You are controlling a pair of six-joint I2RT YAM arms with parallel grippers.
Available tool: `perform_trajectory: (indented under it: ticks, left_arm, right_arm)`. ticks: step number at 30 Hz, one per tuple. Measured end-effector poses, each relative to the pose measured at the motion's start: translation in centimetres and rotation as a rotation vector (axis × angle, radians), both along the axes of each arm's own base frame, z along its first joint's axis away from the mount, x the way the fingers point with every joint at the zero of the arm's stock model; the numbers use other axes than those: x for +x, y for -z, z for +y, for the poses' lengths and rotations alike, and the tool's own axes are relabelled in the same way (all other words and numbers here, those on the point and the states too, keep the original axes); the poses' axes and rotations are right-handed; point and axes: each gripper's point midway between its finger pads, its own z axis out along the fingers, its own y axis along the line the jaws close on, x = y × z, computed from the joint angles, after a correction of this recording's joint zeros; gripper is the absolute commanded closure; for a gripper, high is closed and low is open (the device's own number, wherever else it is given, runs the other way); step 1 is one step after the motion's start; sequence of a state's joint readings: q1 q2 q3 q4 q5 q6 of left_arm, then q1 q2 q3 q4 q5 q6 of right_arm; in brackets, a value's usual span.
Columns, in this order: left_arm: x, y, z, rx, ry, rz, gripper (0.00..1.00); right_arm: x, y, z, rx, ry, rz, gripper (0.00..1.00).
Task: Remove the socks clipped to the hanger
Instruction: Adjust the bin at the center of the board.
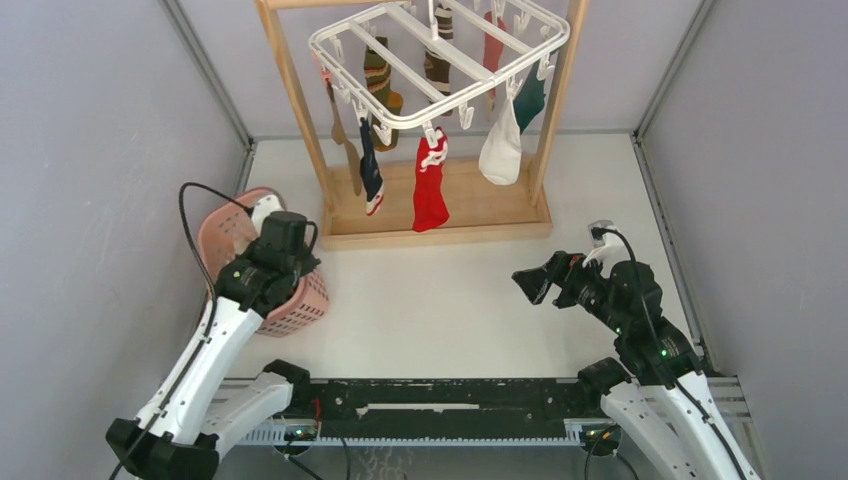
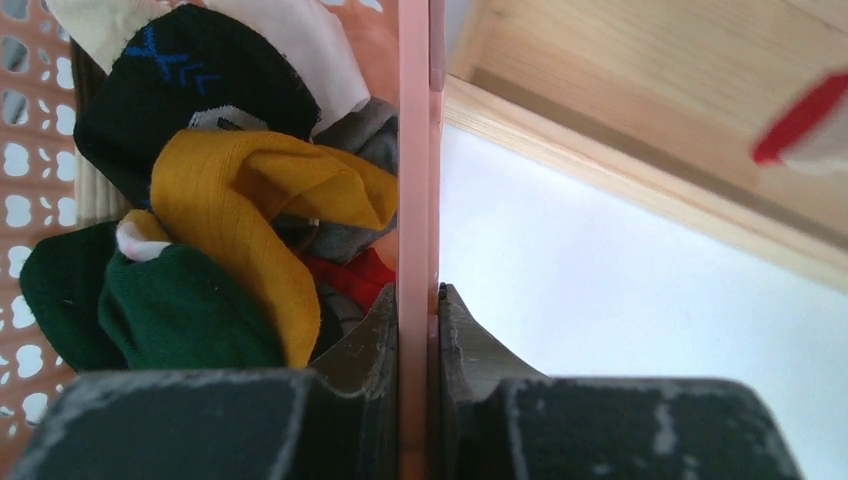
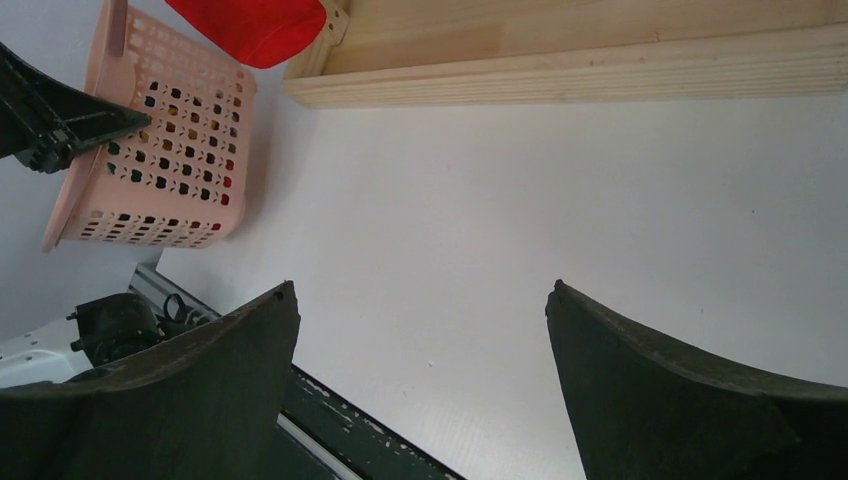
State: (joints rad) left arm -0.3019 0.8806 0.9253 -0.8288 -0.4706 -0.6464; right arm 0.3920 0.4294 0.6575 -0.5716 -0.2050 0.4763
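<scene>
From above, the white plastic rectangular hanger [image 1: 405, 121] hangs tilted inside a pale wooden frame stand [image 1: 470, 205], well beyond both claws. Fabric socks dangle from its rim clips, among them a red sock [image 1: 430, 190], a white sock [image 1: 500, 150], a navy sock [image 1: 371, 175] and a teal sock [image 1: 530, 98]. They look light, limp and soft. Each is probably best pinched mid-body below its clip and drawn downward, where the sprung clip rather than the sock's weight would resist and the hanger would likely swing. The left claw [image 1: 292, 268] sits at the rim of a pink perforated plastic basket [image 1: 225, 235], and the right claw [image 1: 530, 283] hovers over the white bench [image 1: 440, 310]. In the left wrist view, the left claw's fingers [image 2: 372, 330] are clamped on the basket's thin, smooth wall, one on each side. Inside the basket, to the claw's left, lie a crumpled ribbed mustard-yellow sock [image 2: 250, 190] and a dark green sock [image 2: 170, 310], with the bare bench to the claw's right. In the right wrist view, the right claw's curved black fingers stand wide apart and hold nothing. The red sock's toe hangs ahead of it and to its left, and the stand's grainy wooden base lies straight ahead.
</scene>
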Motion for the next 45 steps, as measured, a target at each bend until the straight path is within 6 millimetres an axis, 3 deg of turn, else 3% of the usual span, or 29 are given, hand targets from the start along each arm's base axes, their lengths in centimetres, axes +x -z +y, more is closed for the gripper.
perform_trajectory:
  ticks: [9,16,29,38,45]
  left_arm:
    - [-2.4,-2.6,-8.4,0.052,0.344,-0.022,1.0]
    - [-4.2,-4.4,-14.5,0.126,0.55,-0.027,1.0]
    - [-7.1,-2.8,-26.0,0.233,0.846,-0.023,1.0]
    - [-7.3,-2.3,-31.3,0.247,1.063,-0.079,1.0]
    - [-7.9,-1.9,-33.8,0.257,1.244,-0.094,1.0]
  right_arm:
    - [0.4,0.2,-0.2,-0.009,0.01,0.019,0.0]
    - [0.8,-2.0,-0.6,0.004,0.032,-0.021,0.0]
    - [0.5,-5.1,-2.5,-0.009,0.108,-0.065,0.0]
    - [-0.5,-6.2,-4.3,-0.031,0.182,-0.075,0.01]
    - [-1.1,-6.6,-5.2,-0.05,0.215,-0.088,0.0]
